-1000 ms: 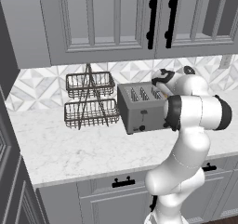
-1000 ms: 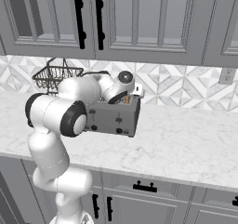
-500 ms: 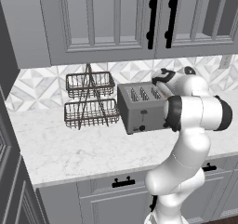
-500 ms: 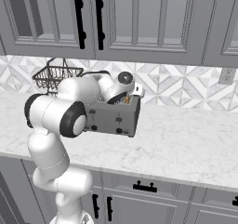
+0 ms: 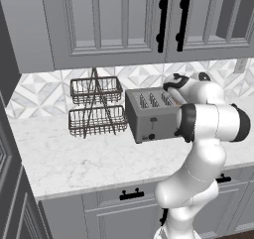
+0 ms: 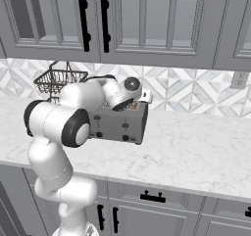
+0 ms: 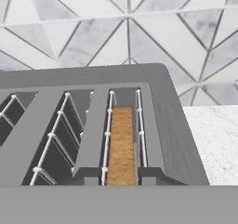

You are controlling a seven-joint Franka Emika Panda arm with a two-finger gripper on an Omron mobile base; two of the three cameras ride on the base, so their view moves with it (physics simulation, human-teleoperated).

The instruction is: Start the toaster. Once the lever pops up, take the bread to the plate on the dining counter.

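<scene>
Not holding the bread (image 7: 121,144) yet, just above it in its slot, that's how it reads: the gripper (image 7: 121,174) sits low over the toaster (image 5: 151,115), its 2 fingertips (image 7: 87,175) set either side of the golden slice and open, with a gap between each finger and the bread. The slice stands in the rightmost slot as the hand view shows it, top edge up near the slot mouth, so I'd judge the toasting hasn't started and moving to the lever is the step in hand. Left to do, by my reckoning: push the lever down, and once it pops up pull the slice straight up clear of the wire guides, then carry it off to the plate on the dining counter. From the right base view, the gripper (image 6: 131,104) hangs over the near end of the toaster, arm folded tightly above it. The toaster rests on a white marble counter (image 5: 84,158), a black wire rack (image 5: 95,106) just beside it, diamond-patterned tile backsplash (image 6: 191,90) behind, grey cabinets (image 5: 119,22) with black handles overhead and drawers below.
</scene>
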